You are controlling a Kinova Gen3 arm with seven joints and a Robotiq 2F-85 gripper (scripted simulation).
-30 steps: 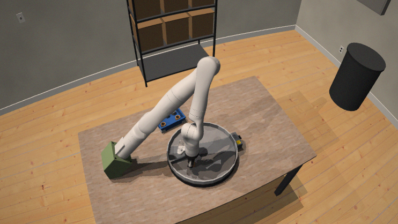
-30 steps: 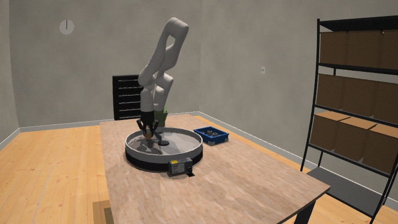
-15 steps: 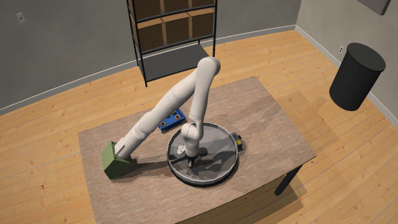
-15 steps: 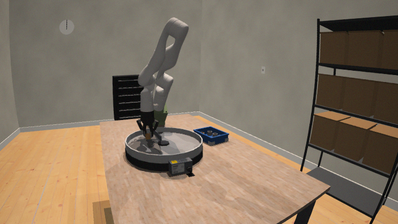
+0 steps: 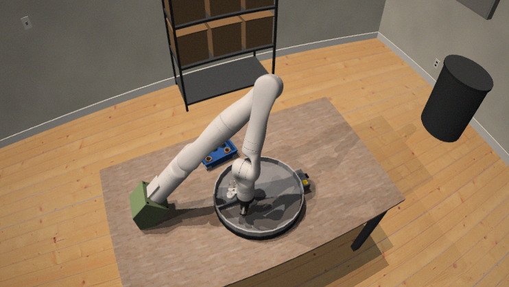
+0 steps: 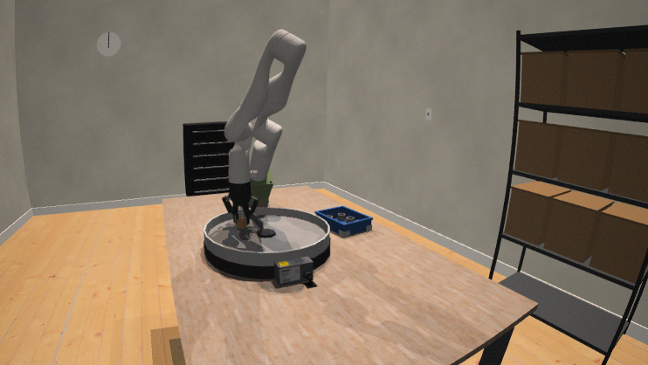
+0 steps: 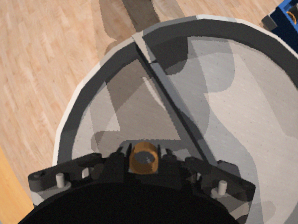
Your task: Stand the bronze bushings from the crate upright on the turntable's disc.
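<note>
My gripper (image 5: 244, 211) (image 6: 241, 222) (image 7: 144, 151) is shut on a bronze bushing (image 6: 240, 222) (image 7: 143, 159), held upright just above the turntable's grey disc (image 5: 281, 192) (image 6: 290, 230) (image 7: 233, 136), on its near-left part. The dark hub (image 6: 266, 233) sits at the disc's centre, a little to the side of the gripper. The blue crate (image 5: 233, 147) (image 6: 358, 222) (image 7: 285, 14) stands on the table behind the turntable. Two bronze bushings (image 5: 208, 158) (image 5: 227, 150) show in it in the top view, and dark steel ones (image 6: 341, 216) in the exterior view.
A raised rim (image 5: 228, 217) (image 6: 272, 253) rings the disc, and a dark radial bar (image 7: 169, 96) crosses it. A control box (image 5: 304, 181) (image 6: 292, 271) with a yellow label sits at the turntable's edge. The arm's green base (image 5: 145, 204) stands at the table's left. A shelf rack (image 5: 220, 39) and a black bin (image 5: 455, 96) stand off the table.
</note>
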